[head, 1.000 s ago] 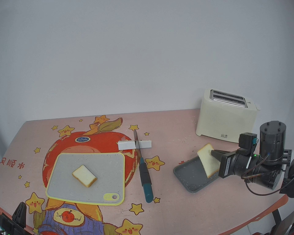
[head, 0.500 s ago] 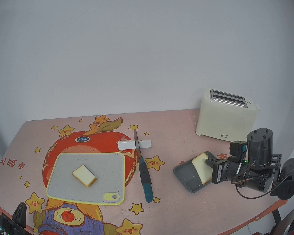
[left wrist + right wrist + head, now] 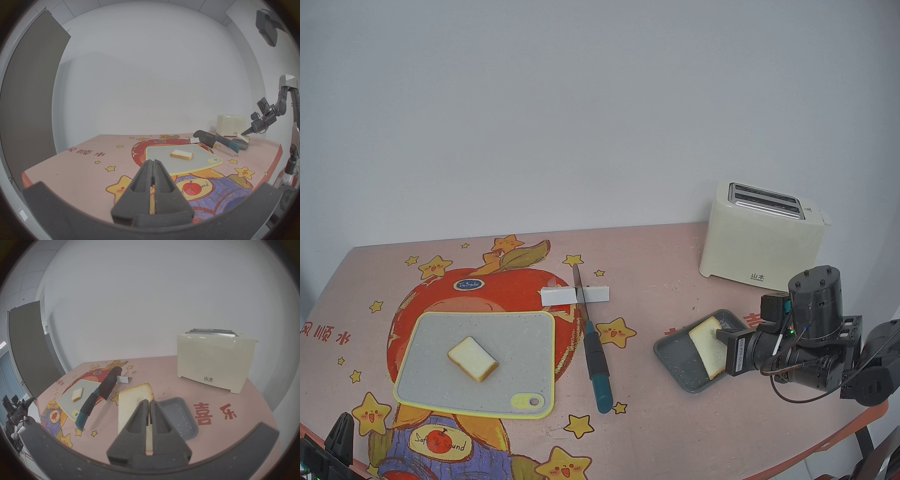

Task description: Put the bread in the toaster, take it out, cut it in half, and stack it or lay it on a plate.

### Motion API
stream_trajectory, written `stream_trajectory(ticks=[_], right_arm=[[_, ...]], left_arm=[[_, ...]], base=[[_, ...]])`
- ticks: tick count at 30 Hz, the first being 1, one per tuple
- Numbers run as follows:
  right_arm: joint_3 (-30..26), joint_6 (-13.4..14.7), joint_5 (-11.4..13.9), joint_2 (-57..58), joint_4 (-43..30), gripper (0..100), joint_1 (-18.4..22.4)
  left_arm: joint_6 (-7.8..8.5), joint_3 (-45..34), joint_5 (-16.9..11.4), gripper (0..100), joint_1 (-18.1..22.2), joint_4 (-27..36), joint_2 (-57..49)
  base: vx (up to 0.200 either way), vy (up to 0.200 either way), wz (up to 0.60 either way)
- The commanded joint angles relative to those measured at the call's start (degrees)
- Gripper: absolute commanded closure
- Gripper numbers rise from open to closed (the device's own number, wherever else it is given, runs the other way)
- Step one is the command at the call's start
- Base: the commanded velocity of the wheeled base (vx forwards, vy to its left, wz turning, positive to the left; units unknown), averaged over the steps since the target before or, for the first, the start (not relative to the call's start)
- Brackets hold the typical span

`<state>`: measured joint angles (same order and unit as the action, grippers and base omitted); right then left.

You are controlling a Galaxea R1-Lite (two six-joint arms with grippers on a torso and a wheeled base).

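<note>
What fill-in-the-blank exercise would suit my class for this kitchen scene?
The right tool is shut on a slice of ____.
The ____ lies between the cutting board and the grey tray.
The cream ____ stands behind that tray.
Missing words: bread, knife, toaster.

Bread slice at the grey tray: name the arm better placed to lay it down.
Right. The right gripper is shut on the bread slice over the grey tray; the left gripper sits off at the table's near edge.
</note>
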<state>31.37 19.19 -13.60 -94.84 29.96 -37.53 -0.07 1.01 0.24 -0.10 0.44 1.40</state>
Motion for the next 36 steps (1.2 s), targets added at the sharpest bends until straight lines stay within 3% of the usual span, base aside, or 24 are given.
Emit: stream_trajectory(ticks=[1, 36], right_arm=[[0.01, -0.03, -0.02, -0.78, 0.01, 100, -0.08], [0.45, -0.03, -0.11, -2.72, 0.09, 100, 0.18]], left_arm=[[-0.01, -0.92, 0.02, 100, 0.01, 0.0, 0.0], [-0.01, -0.92, 0.02, 100, 0.01, 0.0, 0.0]], base=[[0.0, 0.0, 0.0], [0.0, 0.0, 0.0]])
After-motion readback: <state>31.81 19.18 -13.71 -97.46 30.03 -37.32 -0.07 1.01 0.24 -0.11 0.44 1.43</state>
